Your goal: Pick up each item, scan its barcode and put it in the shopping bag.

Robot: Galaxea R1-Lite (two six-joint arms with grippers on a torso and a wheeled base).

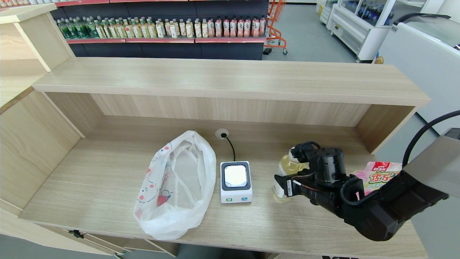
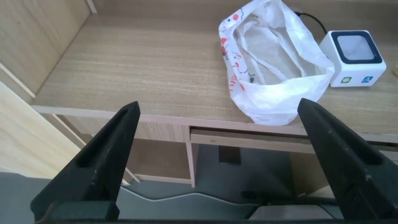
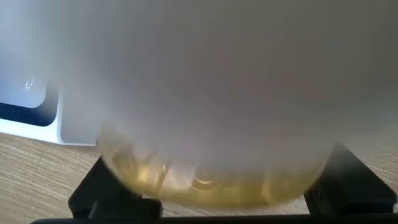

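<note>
A clear bottle (image 1: 287,168) of yellow drink stands on the wooden counter (image 1: 107,180), right of the scanner (image 1: 235,181). My right gripper (image 1: 282,185) is shut on the bottle low down; in the right wrist view the bottle (image 3: 211,124) sits between the two fingers (image 3: 93,190). A pink snack pouch (image 1: 379,174) lies behind the right arm. The white shopping bag (image 1: 176,187) lies open to the left of the scanner. My left gripper (image 2: 219,111) hangs open above the counter's front edge, holding nothing, with the bag (image 2: 273,56) and scanner (image 2: 354,56) beyond it.
The counter has a raised back ledge (image 1: 230,81) and side walls on both ends. A black cable (image 1: 230,145) runs from the scanner to a hole in the counter. A drawer (image 2: 249,140) sits under the counter's front edge.
</note>
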